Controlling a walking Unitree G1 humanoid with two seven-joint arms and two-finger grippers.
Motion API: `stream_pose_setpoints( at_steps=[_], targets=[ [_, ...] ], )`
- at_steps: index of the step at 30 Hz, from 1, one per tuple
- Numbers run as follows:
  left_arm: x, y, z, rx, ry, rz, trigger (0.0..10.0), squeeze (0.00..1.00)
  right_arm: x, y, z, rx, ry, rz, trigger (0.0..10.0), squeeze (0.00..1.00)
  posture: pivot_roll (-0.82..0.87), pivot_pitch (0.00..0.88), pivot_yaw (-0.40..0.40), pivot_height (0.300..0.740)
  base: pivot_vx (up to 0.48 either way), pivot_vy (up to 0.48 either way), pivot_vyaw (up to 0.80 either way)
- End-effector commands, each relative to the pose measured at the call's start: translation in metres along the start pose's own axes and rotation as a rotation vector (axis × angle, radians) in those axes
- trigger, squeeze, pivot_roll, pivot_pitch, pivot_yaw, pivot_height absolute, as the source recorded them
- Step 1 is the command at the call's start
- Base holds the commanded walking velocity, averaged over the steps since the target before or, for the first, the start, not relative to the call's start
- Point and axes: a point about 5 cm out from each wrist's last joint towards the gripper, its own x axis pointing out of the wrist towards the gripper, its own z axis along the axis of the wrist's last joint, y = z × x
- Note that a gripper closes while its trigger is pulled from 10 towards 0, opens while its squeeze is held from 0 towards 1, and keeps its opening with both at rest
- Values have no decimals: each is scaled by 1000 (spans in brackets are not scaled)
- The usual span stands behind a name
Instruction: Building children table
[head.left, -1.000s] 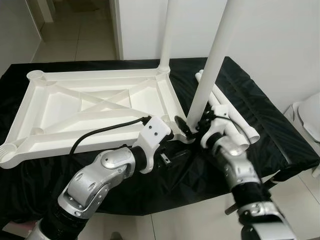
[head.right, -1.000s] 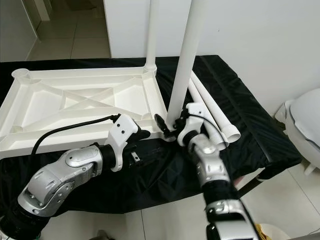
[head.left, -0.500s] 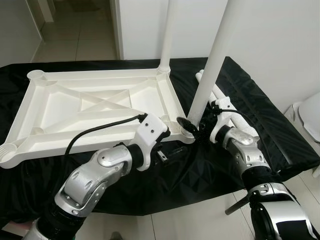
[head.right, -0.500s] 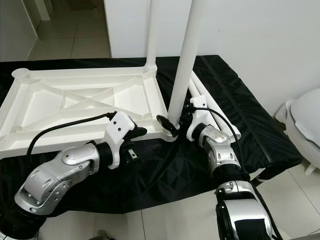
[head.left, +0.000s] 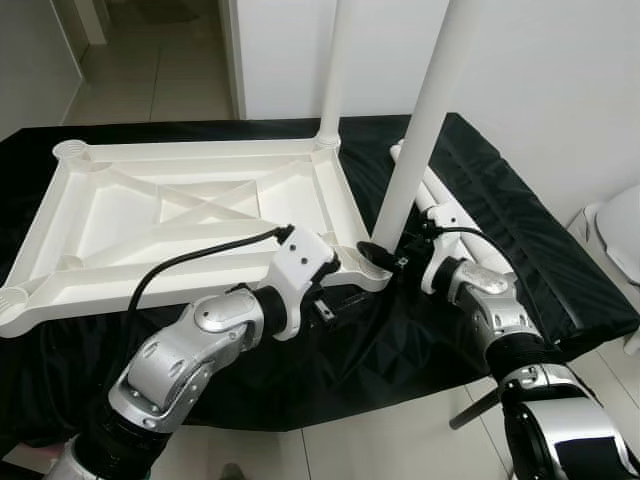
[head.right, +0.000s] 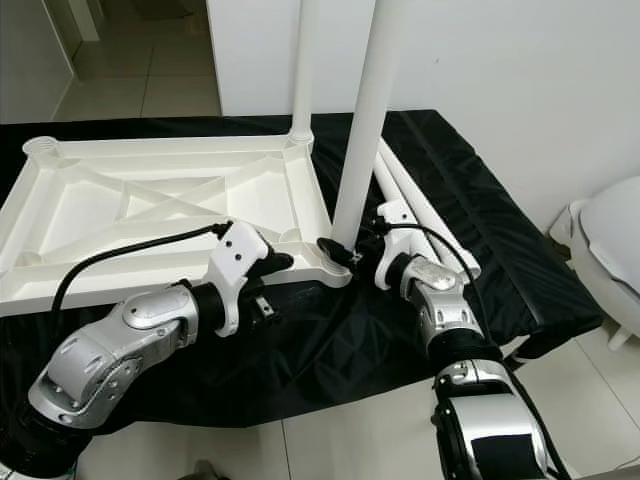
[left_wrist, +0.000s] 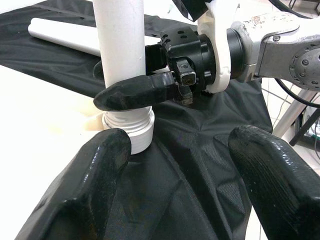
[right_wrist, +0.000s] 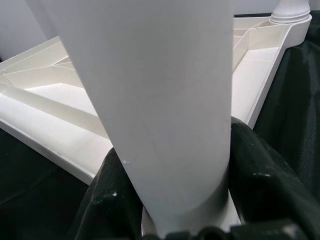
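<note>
Right gripper (head.right: 352, 252) clamped on upright white plastic tube leg (head.left: 420, 140) at near right corner of upturned white plastic ribbed tabletop (head.left: 190, 215).
Tabletop lay underside-up on black-cloth-covered counter (head.left: 520, 230); leg stood in its corner socket (left_wrist: 131, 131), right fingers (left_wrist: 135, 95) closed round it just above the socket. Left gripper (left_wrist: 175, 195) sat just beside that corner, fingers spread wide, holding nothing. Second leg (head.right: 302, 65) stood at far right corner; spare white tubes (head.right: 425, 215) lay alongside.
</note>
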Motion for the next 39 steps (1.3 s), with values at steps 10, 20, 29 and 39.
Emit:
stream_pose_setpoints(
  at_steps=[10, 20, 29, 39],
  targets=[
    [0, -6, 2, 3, -2, -64, 10000, 0, -9, -10, -16, 89, 59, -316, 0, 0, -23, 28, -19, 740, 0, 0, 0],
    [0, -6, 0, -4, 2, -65, 10000, 0, -6, 6, -31, 214, 61, -668, 0, 0, -27, 33, -20, 740, 0, 0, 0],
    [2, -10, -1, -9, 3, -88, 10000, 0, 13, 46, -24, 209, 61, -953, 0, 0, -39, 12, -11, 740, 0, 0, 0],
    [4, -8, 0, 6, 3, -107, 10000, 0, 8, 41, -22, 225, 25, -908, 10000, 0, -51, 0, -2, 740, 0, 0, 0]
  ],
)
